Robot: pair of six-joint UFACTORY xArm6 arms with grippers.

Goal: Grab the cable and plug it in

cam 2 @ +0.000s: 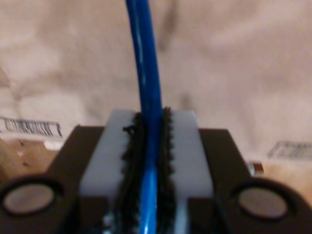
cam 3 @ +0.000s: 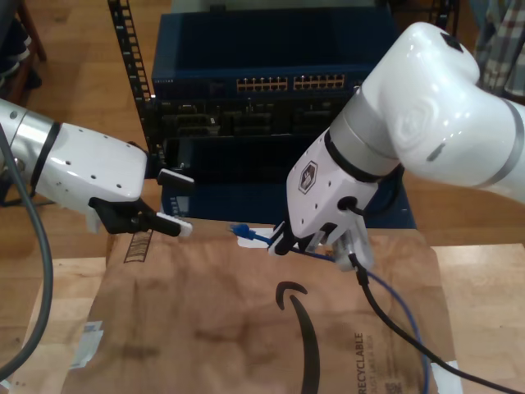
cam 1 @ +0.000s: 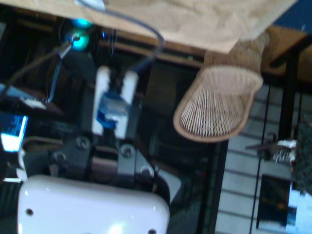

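Blue cable (cam 1: pixel 146 29) trailing across brown paper (cam 1: pixel 204 19) toward white tool fingers (cam 1: pixel 102 92); blurred blue-white object (cam 1: pixel 111 111) between them. Wicker basket (cam 1: pixel 219 105) nearby.

The thin bright-blue cable (cam 2: pixel 146 73) is squeezed between the black toothed pads (cam 2: pixel 168 141) of my second gripper (cam 2: pixel 150 117), which hide part of it, and the picture's edges cut off both its ends. A fuzzy blue blob (cam 1: pixel 111 111) sits between the white fingers of my first gripper (cam 1: pixel 116 80); I cannot tell what it is, or if they pinch it. The white barcode label (cam 2: pixel 31 126) is too blurry to read.
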